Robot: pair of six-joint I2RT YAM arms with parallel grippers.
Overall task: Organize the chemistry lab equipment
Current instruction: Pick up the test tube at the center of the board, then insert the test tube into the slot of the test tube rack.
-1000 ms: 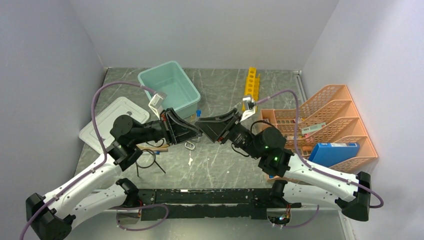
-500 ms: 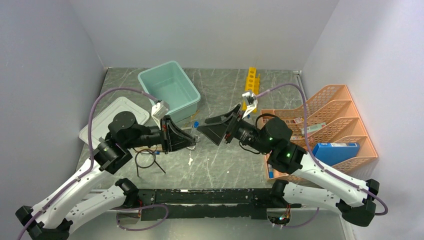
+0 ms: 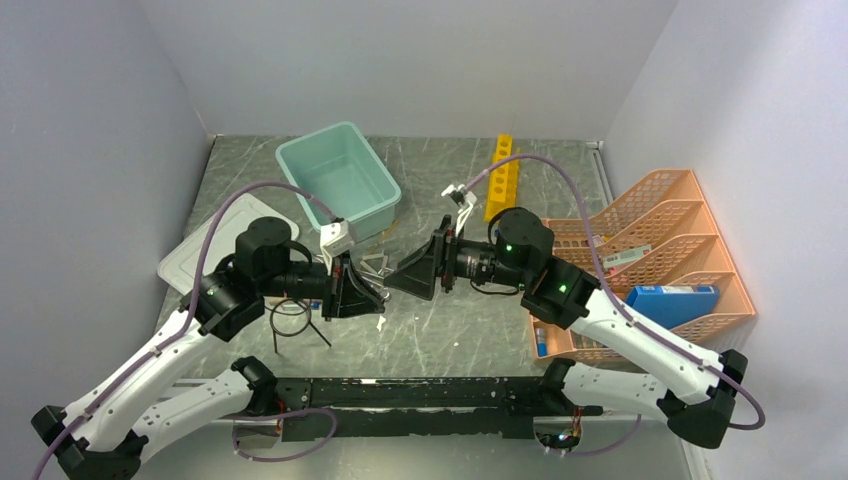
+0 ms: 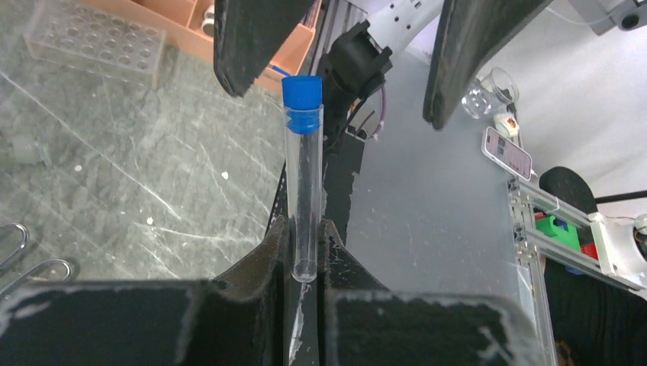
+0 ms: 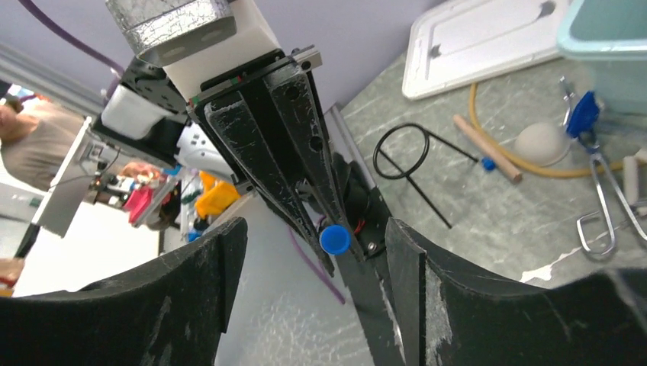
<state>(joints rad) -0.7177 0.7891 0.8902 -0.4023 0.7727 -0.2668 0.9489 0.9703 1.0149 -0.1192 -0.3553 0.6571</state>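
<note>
A clear tube (image 4: 305, 191) with a blue cap (image 4: 302, 91) sticks out of my left gripper (image 4: 305, 229), which is shut on its closed end. My right gripper (image 5: 314, 226) faces it tip to tip, open, with the blue cap (image 5: 334, 239) in the gap and touching neither finger. In the top view the left gripper (image 3: 375, 295) and right gripper (image 3: 393, 282) meet over the table's middle. The black ring stand (image 3: 295, 320), silver clips (image 3: 372, 265) and yellow rack (image 3: 503, 175) rest on the table. The wooden stick (image 5: 488, 149) and tan hose (image 5: 496, 164) lie beside the ring stand.
A teal tub (image 3: 338, 180) stands at the back left, its white lid (image 3: 215, 245) flat beside it. An orange mesh organiser (image 3: 650, 250) with a blue box (image 3: 672, 305) fills the right side. A clear tube rack (image 4: 95, 49) lies near the organiser.
The right gripper's jaws have opened wide. Both grippers have come nearer the table's front and levelled out, still tip to tip. The left stays shut on the tube.
</note>
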